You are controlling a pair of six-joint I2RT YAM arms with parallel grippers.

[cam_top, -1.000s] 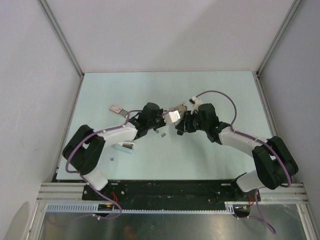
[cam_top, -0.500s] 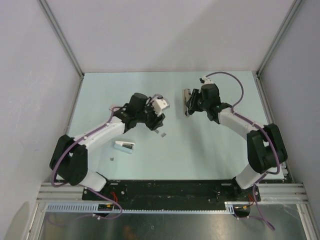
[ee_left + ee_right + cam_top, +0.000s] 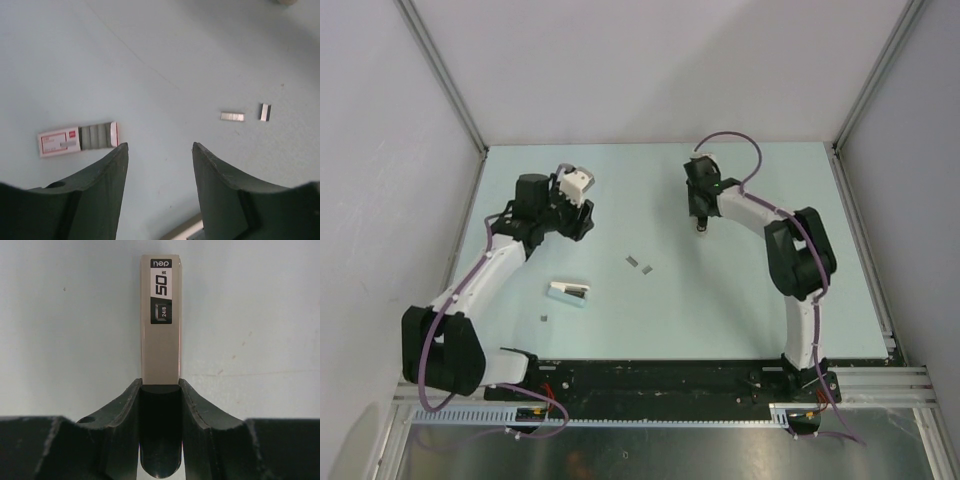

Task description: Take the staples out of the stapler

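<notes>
Just right of the worktop's centre, the right pincer (image 3: 160, 385) is closed narrow on the stapler (image 3: 161, 330). It grips only the near end, so the beige body with its black label projects well past the fingertips. Whether the stapler touches the surface cannot be told.

The left pincer (image 3: 160, 147) stands half open and empty over the far left, above the open staple box (image 3: 77, 139). Two loose staple strips (image 3: 232, 116) lie mid-worktop, between the arms.

Risks, as judged:
- An end-only grip gives a long lever, so any push on the free end could pivot or slip the stapler.
- The arms are well apart, and a crossing move could sweep the strips away.
- The magazine is not visible, so leftover staples could go unnoticed.
</notes>
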